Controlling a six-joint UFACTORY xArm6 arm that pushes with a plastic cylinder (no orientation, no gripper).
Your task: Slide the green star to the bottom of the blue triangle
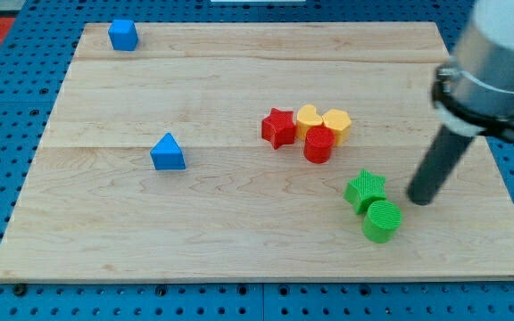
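The green star (365, 189) lies on the wooden board at the view's lower right, touching a green cylinder (382, 220) just below it. The blue triangle (168, 152) lies far off at the view's left of centre. My tip (420, 199) rests on the board a short way to the right of the green star, with a small gap between them. The rod slants up to the arm at the view's upper right.
A red star (278, 127), a yellow heart (308, 118), a yellow block (336, 123) and a red cylinder (319, 144) cluster above the green star. A blue block (123, 35) sits at the top left corner. The board's right edge (493, 160) is near my tip.
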